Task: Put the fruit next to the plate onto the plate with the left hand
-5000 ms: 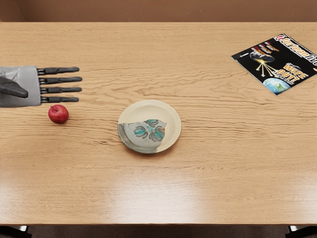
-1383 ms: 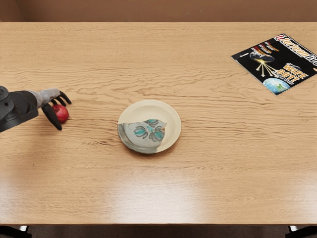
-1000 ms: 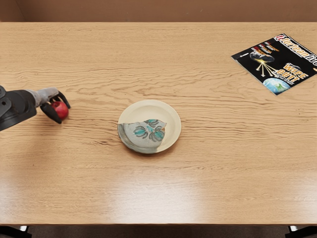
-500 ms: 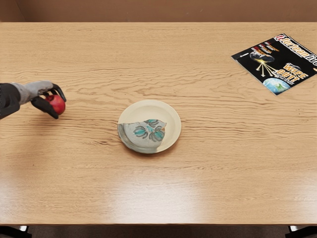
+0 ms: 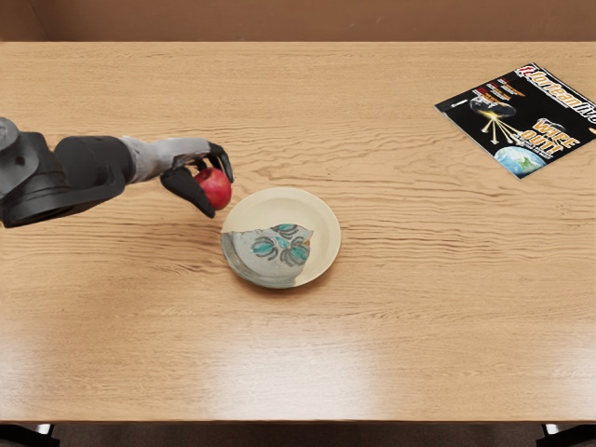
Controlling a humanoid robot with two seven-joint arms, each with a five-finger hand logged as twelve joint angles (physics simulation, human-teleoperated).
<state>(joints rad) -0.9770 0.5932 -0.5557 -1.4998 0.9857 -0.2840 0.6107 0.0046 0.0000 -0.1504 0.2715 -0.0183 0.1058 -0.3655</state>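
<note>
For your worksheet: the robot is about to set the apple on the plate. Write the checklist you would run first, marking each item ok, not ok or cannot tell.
1. Grip: left hand has its fingers curled around the apple: ok.
2. Apple over the plate: it sits beside the upper-left rim, not over the middle: not ok.
3. Path from apple to plate has nothing in it: ok.
4. Apple's height above the rim: cannot tell from this single view.
5. Magazine lies far off to the right, out of the way: ok.

table (image 5: 391, 345): light wood grain, glossy sheen near front | wall (image 5: 307, 19): plain brown behind
</note>
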